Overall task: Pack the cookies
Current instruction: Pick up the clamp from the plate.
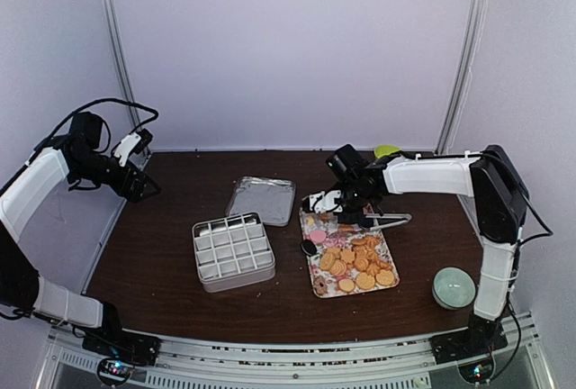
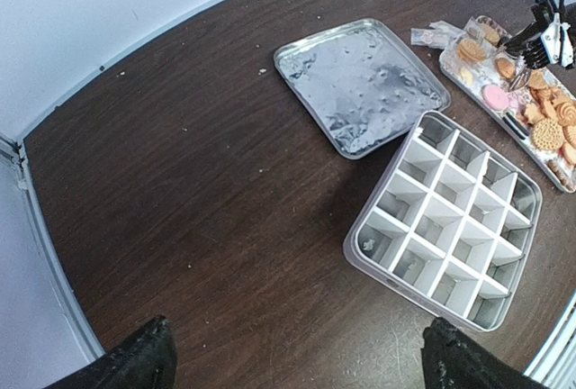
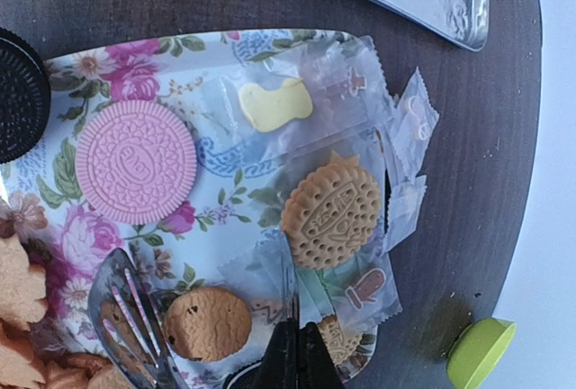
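Note:
The cookies (image 1: 360, 263) lie heaped on a floral tray (image 1: 393, 283), mostly golden, with a pink one (image 3: 135, 161) and a dark one (image 3: 18, 92). At the tray's far end lie clear-wrapped cookies: a tan one (image 3: 331, 211) and a chocolate-chip one (image 3: 209, 321). My right gripper (image 3: 297, 335) is down over these, shut, with a thin wrapper edge pinched between its tips. A white divided box (image 1: 232, 249) stands empty left of the tray. My left gripper (image 1: 144, 182) hangs open, high at the far left, with nothing between its fingers (image 2: 135, 362).
The box's metal lid (image 1: 261, 200) lies flat behind the box. Metal tongs (image 1: 387, 221) rest on the tray's far right side. A pale green round container (image 1: 454, 286) stands near the right arm's base. A lime-green cap (image 3: 477, 348) lies beyond the tray.

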`<state>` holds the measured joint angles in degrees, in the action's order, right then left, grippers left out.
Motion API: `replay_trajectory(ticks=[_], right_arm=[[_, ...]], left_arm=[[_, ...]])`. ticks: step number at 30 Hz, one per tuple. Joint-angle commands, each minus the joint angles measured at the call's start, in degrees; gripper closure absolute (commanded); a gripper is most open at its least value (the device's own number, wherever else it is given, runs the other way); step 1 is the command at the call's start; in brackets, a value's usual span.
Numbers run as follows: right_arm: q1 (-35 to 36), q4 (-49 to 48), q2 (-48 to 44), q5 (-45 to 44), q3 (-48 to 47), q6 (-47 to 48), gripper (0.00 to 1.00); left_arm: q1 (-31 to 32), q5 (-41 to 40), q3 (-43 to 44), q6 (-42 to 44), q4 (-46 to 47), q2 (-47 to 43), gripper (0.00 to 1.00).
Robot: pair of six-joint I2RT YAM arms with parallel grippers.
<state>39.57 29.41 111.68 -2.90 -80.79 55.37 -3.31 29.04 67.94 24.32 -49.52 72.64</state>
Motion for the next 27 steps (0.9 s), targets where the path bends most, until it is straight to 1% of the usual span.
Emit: replay_trajectory(ticks=[1,8,11,14,16,19,21,23,25,27], right_arm=[[0.43,-0.77,-3.94,-3.16,1.19,0.6,1.0],[0.5,0.76,-9.73,-3.83,1.06,-0.61,1.0],[0.51,1.72,-12.31,-3.87,1.47,-2.13,1.0],[0.74,1.98,-14.92,-3.45,1.37,-4.48,1.0],[1.13,2.73,-16.2,-1.41,0.12,-7.52,1.0],[2.25,4.33,-17.29,2.81,-3.6,-15.19,1.0],[3.69,5.1,-17.21,5.03,-7.01,-21.33,1.0],[5.28,6.65,-16.04,6.63,-11.72,-27.21,1.0],[7.29,7.69,-14.5,6.02,-15.08,-32.43,1.0],[9.55,8.19,-12.72,4.84,-17.64,-36.33,1.0]], left_arm=[[0.24,2.55,-0.62,0.12,0.83,-1.35,0.02],[0.74,7.14,-0.25,0.98,0.81,-1.36,0.02],[2.43,7.93,0.89,0.71,0.82,-0.19,0.02],[5.6,7.52,2.77,0.76,0.52,1.09,0.02],[8.65,7.45,5.38,1.96,-1.07,2.11,0.02],[13.58,7.49,10.62,4.36,-5.64,4.23,0.02],[17.18,8.14,14.52,7.72,-10.41,5.33,0.02],[19.28,10.23,17.53,12.74,-15.15,5.62,0.02],[20.57,12.59,18.63,15.0,-17.29,4.38,0.02],[22.1,14.41,17.57,16.84,-16.94,1.96,0.03]])
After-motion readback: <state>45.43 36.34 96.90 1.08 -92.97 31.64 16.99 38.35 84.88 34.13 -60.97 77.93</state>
